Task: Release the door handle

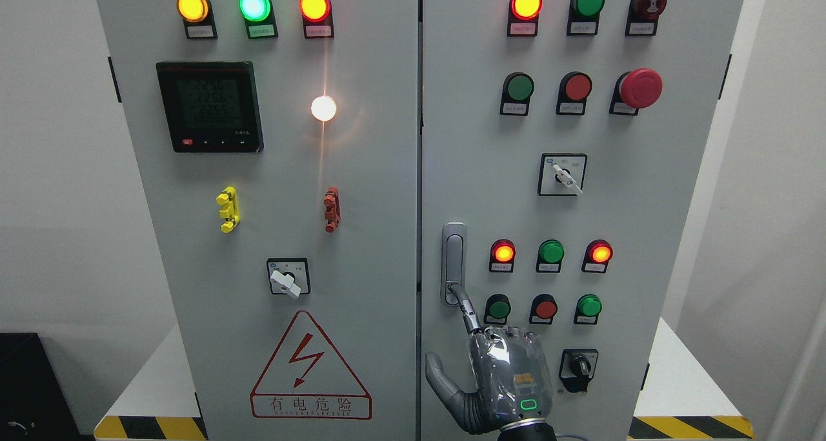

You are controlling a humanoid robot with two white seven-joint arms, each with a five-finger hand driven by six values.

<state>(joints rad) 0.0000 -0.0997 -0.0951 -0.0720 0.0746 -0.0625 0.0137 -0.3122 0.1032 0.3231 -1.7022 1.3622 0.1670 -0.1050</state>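
Note:
A silver door handle (pixel 453 263) stands upright on the left edge of the grey cabinet's right door (pixel 645 234). My right hand (pixel 503 370) comes up from the bottom edge just below it, back of the hand toward the camera. Its index finger (pixel 466 308) is stretched out, and the tip touches the handle's lower end. The thumb (pixel 445 383) sticks out to the left, clear of the handle. The other fingers are folded down at the knuckles. Nothing is grasped. Both doors look closed, with a narrow seam (pixel 419 170) between them. My left arm is out of view.
Indicator lamps, push buttons, a red emergency stop (pixel 640 88) and rotary switches (pixel 563 176) cover the right door around the handle. The left door carries a meter (pixel 210 106), a yellow clip, a red clip and a warning triangle (pixel 311 370). White walls flank the cabinet.

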